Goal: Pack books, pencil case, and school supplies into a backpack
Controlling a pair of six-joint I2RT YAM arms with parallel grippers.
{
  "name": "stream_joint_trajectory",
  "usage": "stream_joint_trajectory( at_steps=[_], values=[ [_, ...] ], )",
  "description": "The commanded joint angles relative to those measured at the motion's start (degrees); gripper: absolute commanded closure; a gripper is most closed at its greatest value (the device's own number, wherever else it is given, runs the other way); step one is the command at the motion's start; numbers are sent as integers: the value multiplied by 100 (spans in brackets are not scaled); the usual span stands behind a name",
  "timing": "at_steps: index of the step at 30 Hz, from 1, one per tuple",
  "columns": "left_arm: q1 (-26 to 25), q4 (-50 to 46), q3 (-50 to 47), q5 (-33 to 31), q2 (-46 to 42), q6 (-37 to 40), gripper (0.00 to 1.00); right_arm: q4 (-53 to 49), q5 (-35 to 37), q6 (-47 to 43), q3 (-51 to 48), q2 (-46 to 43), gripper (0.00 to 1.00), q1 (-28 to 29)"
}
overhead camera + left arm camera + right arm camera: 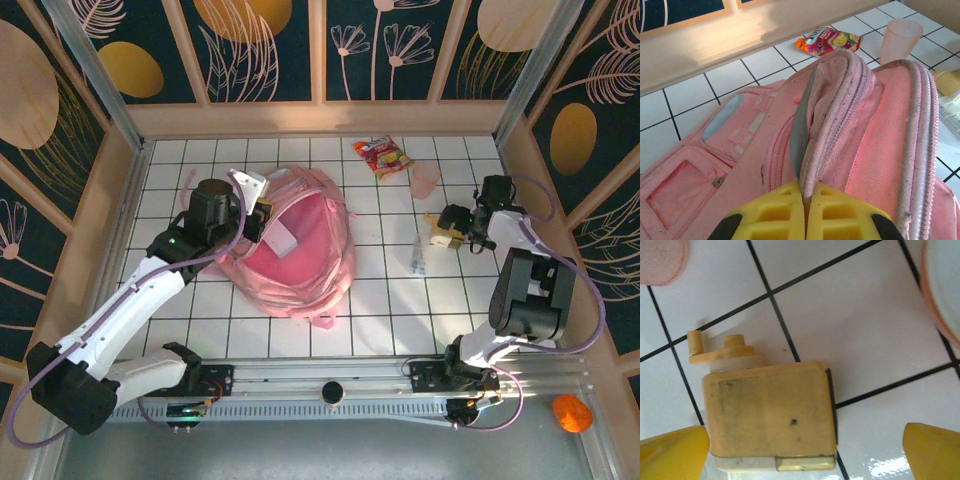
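Covering the table (180,170) are white tiles ruled by dark grout lines, glossy enough to throw back glare near its right edge. Wood-framed walls (260,50) close it on three sides, their navy panels painted with gold discs and pale leaf outlines. A metal rail (330,375) runs along the near edge.

Seen from overhead, the pink backpack (300,245) lies just left of the table's centre, its mouth gaping and the rosy lining exposed. The yellow block (440,236) sits well apart from it, toward the right edge. A snack packet (382,156) and a pink cup (425,180) lie near the far edge, right of centre.

The left wrist camera looks along the backpack at close range. It shows the zip teeth, the mesh weave, a grey binding strip and a clear-windowed front pocket. The left gripper (805,192) is pressed together on a raised fold of the zip rim. The packet and cup lie beyond on the tiles.

The right wrist camera looks straight down on the yellow block. It shows a scuffed face, a small crank at one end and a grout crossing beneath. The right gripper (802,455) stands spread wide, its yellow tips either side of the block. Whether either tip touches the block cannot be told.
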Motion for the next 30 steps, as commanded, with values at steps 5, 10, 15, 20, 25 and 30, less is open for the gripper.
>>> stream_joint_trajectory(
  at_steps=[5, 10, 15, 20, 25, 30],
  values=[
    [14, 873, 173, 42, -3, -178, 100, 151, 20, -452, 427, 612, 1, 265],
    [14, 866, 183, 42, 15, -209, 100, 113, 130, -502, 560, 936, 1, 516],
    [12, 850, 192, 31, 15, -193, 100, 41, 585, -398, 681, 1221, 1, 622],
    [16, 847, 201, 12, 8, -168, 100, -85, 975, -324, 738, 1363, 9, 679],
    [10, 865, 196, 21, 8, -171, 100, -194, 890, -213, 789, 1077, 16, 754],
    [13, 899, 153, 40, -2, -226, 100, -601, 783, 196, 944, 294, 17, 1136]
  ],
)
